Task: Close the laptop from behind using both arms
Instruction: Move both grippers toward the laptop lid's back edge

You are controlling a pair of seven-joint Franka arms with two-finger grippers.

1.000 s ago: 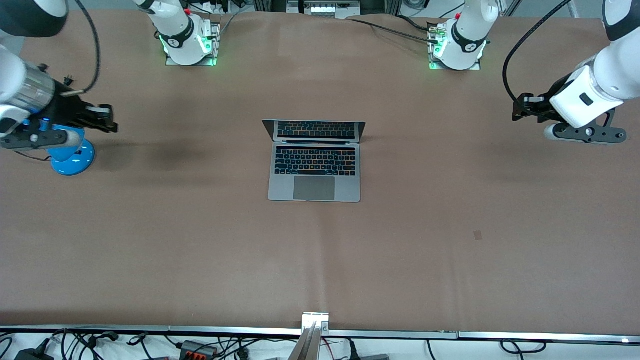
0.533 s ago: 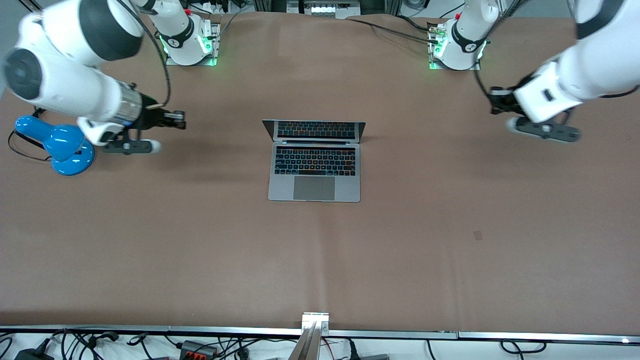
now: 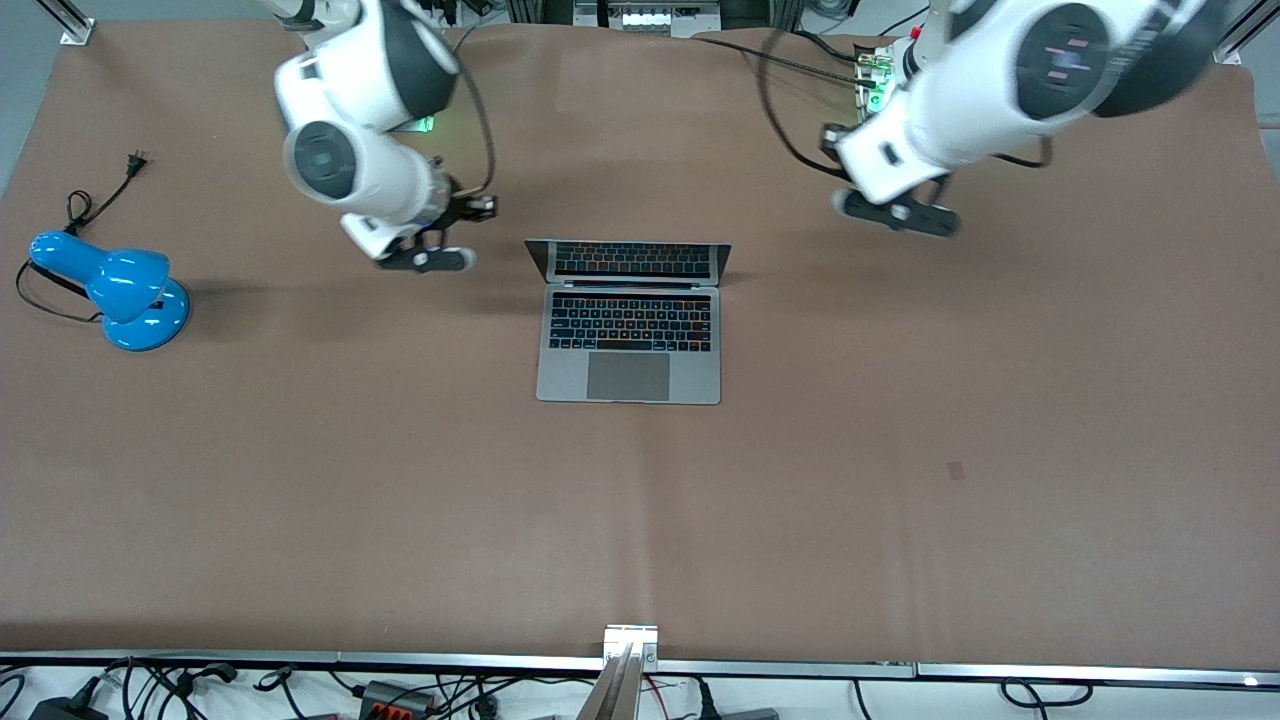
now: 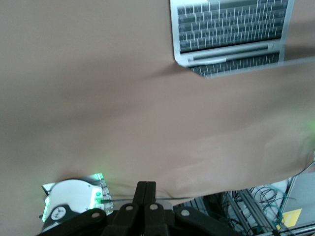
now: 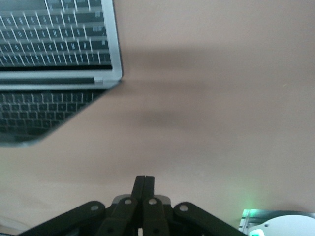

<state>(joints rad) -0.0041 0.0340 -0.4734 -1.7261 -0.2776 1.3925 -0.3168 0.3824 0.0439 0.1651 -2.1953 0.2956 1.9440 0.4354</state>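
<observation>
The grey laptop (image 3: 628, 340) lies open in the middle of the table, its lid raised and its screen facing the front camera. It also shows in the left wrist view (image 4: 231, 29) and in the right wrist view (image 5: 54, 44). My right gripper (image 3: 484, 206) hangs over the table beside the lid's corner, toward the right arm's end. Its fingers (image 5: 141, 184) are pressed together on nothing. My left gripper (image 3: 832, 138) is over the table close to its own base, well off the lid's other corner. Its fingers (image 4: 142, 189) are shut and empty too.
A blue desk lamp (image 3: 120, 290) with a black cord lies toward the right arm's end of the table. The left arm's base (image 3: 878, 95) glows green at the table's edge, farther from the front camera than the laptop. Brown table cover (image 3: 900, 450) spreads around the laptop.
Both arms have swung in from the table's ends toward the laptop's lid. The right arm has come off the blue lamp, which now shows whole. The laptop has not moved.
</observation>
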